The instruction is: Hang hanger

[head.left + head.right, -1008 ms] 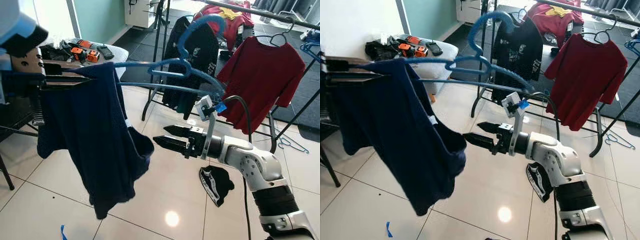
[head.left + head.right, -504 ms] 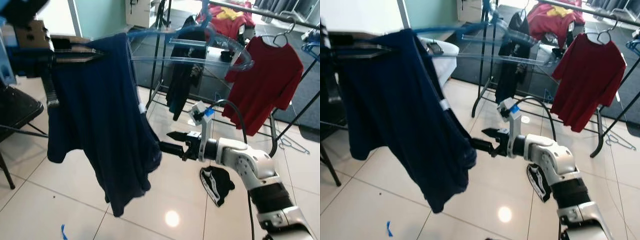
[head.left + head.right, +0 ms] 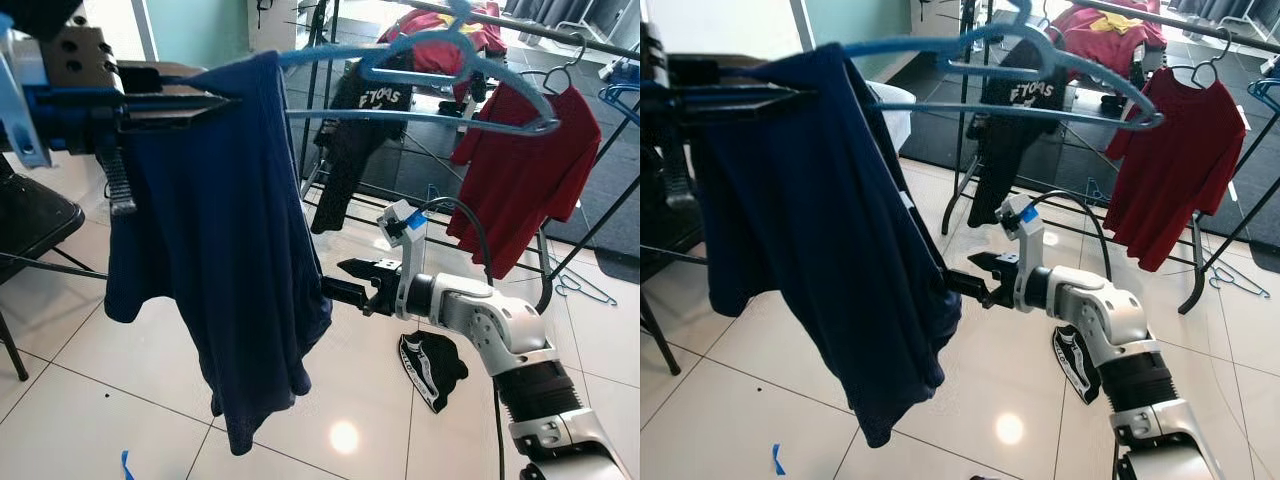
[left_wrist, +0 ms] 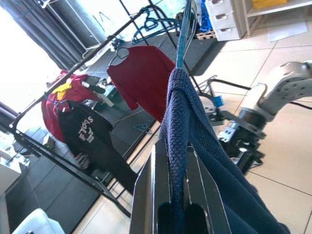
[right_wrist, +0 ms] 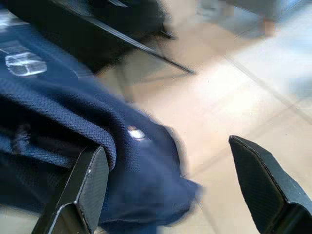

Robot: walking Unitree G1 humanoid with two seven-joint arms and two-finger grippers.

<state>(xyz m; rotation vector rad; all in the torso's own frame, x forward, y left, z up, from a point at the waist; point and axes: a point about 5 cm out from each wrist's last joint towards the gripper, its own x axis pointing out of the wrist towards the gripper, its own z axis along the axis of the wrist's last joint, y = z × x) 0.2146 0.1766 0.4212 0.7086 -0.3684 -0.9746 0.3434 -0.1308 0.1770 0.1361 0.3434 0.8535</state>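
Left pincer (image 3: 215,103), arm raised, pinches the navy shirt (image 3: 215,260); right pincer (image 3: 335,285) reaches level, spread.

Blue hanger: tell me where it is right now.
The blue hanger is held high on the robot's left by the left pincer, the navy shirt draped over it; its hook points toward the clothes rack.

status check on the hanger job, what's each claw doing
Left claw shut on blue hanger through navy shirt, held high. Right claw open beside shirt's neckline. Rack rail beyond, hanger not yet hooked.
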